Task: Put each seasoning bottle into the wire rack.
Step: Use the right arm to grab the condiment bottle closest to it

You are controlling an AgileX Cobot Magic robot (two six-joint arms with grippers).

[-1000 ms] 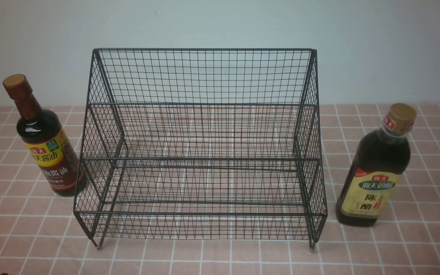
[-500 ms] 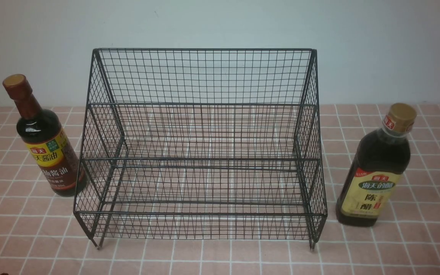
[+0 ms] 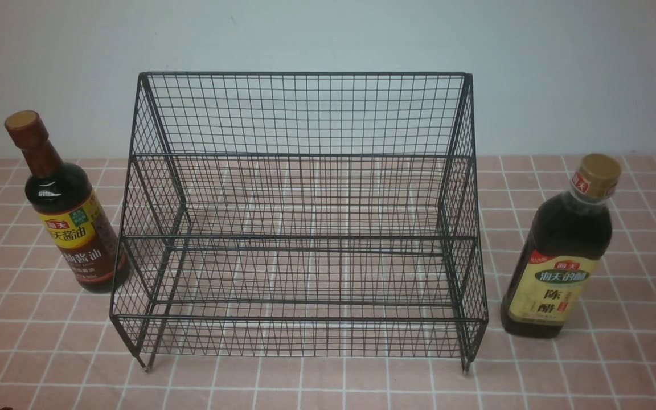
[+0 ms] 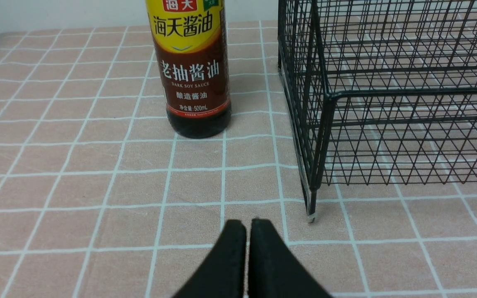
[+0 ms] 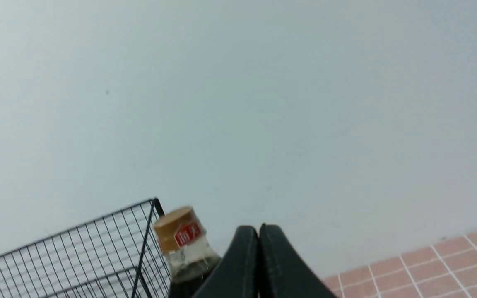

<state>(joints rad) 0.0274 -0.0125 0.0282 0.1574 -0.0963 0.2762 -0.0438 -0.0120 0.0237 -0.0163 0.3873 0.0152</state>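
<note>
Change since earlier: none.
Dark soy sauce bottle point(image 3: 72, 216): upright, left of wire rack point(image 3: 299, 114).
Vinegar bottle point(image 3: 558, 256): upright, right of it.
Left tool point(image 4: 246, 225): closed, empty.
Right tool point(image 5: 258, 229): closed, empty.

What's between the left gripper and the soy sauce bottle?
Nothing but bare tablecloth between the left gripper and the soy sauce bottle, seen in the left wrist view.

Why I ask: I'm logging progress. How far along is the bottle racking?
Done: nothing; the wire rack holds no bottle. In hand: nothing; the left gripper and right gripper are both shut and empty. Left: the brown-capped bottle standing outside the rack's left side and the gold-capped bottle outside its right side both need placing.
</note>
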